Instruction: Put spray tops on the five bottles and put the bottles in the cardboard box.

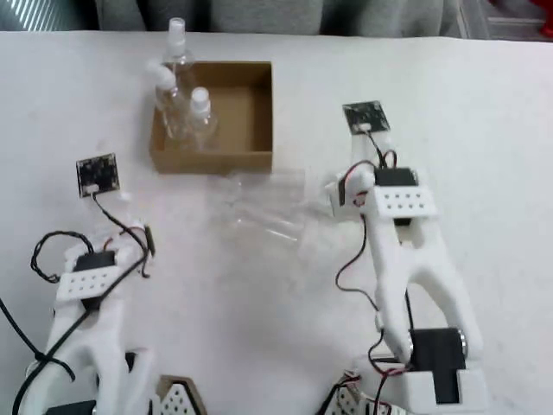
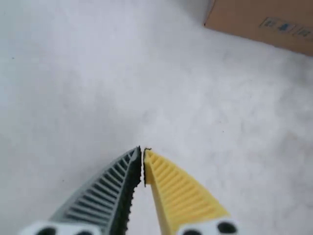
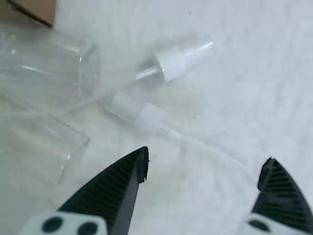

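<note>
Three capped bottles (image 1: 200, 108) stand along the left side of the cardboard box (image 1: 216, 161). Just in front of the box, two uncapped clear bottles (image 1: 259, 212) lie on the tabletop (image 1: 484, 104) with two loose spray tops (image 3: 178, 59) beside them. The right claw (image 3: 205, 166) gapes wide above these. The left claw (image 2: 143, 159) is pinched closed and empty, out in front of the box.
</note>
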`<move>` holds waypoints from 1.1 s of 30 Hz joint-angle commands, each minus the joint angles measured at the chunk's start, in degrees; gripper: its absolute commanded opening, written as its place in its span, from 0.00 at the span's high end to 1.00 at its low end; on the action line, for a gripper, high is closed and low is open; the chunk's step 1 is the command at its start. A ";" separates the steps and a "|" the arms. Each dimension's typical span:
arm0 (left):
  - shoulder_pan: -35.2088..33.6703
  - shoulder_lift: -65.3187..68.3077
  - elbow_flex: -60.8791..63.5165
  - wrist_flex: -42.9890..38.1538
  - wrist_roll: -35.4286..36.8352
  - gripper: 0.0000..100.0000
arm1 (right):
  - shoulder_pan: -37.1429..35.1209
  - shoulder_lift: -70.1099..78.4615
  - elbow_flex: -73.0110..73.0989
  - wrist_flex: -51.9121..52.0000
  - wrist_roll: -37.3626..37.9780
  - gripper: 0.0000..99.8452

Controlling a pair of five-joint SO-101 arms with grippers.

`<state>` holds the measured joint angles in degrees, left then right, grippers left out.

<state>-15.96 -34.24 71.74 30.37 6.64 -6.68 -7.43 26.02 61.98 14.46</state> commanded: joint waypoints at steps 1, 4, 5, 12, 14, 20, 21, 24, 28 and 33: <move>-0.22 0.22 -3.08 -1.32 0.18 0.98 | 0.22 3.30 -7.03 8.22 14.42 0.67; -0.22 0.22 -3.08 -1.32 0.18 0.98 | -0.04 6.73 -8.44 9.36 20.84 0.67; -0.22 0.22 -3.08 -1.41 0.18 0.98 | -0.04 7.69 -8.70 9.36 21.54 0.67; -0.22 0.22 -0.88 -8.35 0.35 0.98 | -0.57 13.93 -16.44 11.47 29.27 0.68; -0.22 0.22 -0.70 -8.88 0.35 0.98 | -1.71 15.60 -18.02 11.12 30.86 0.72; -0.22 0.22 -0.62 -8.97 0.26 0.98 | -3.03 21.32 -23.65 11.30 36.22 0.82; -0.22 0.22 -0.62 -8.97 0.26 0.98 | -3.03 22.11 -24.26 11.21 36.31 0.82; -0.22 0.22 -0.62 -8.97 0.26 0.98 | -3.21 24.66 -25.76 11.21 37.10 0.82; -0.22 0.22 -0.62 -8.97 0.26 0.98 | -3.21 28.09 -28.40 11.21 37.01 0.82; -0.13 0.22 -0.62 -8.97 0.26 0.98 | -4.53 31.52 -29.19 11.12 37.01 0.83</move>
<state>-15.96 -34.24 71.74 22.73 6.64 -9.93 24.04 -0.62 72.70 50.77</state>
